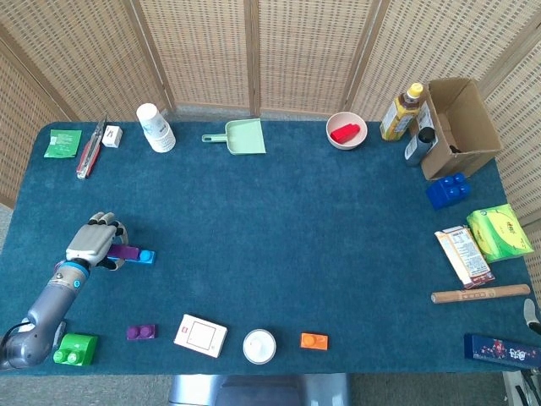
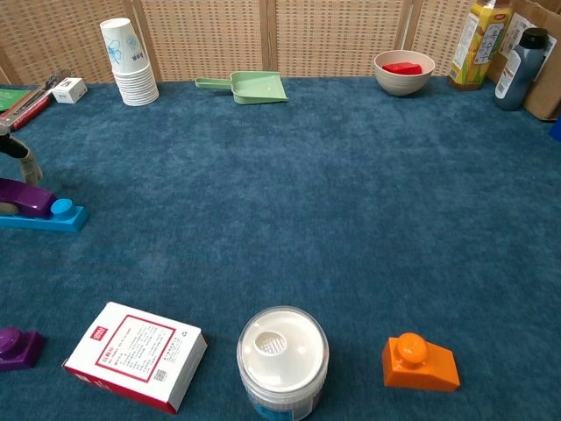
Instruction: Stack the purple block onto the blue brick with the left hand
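We judged the placing step: the left robot hand [image 1: 91, 243] gripped the purple block [image 2: 24, 196], seated on the blue brick [image 2: 53, 218] beneath. Next: release, then lift clear.

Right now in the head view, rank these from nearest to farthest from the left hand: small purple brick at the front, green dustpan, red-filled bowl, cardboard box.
From the left hand:
1. Small purple brick, front edge.
2. Green dustpan, back centre.
3. Bowl, back, right of centre.
4. Cardboard box, far right corner.
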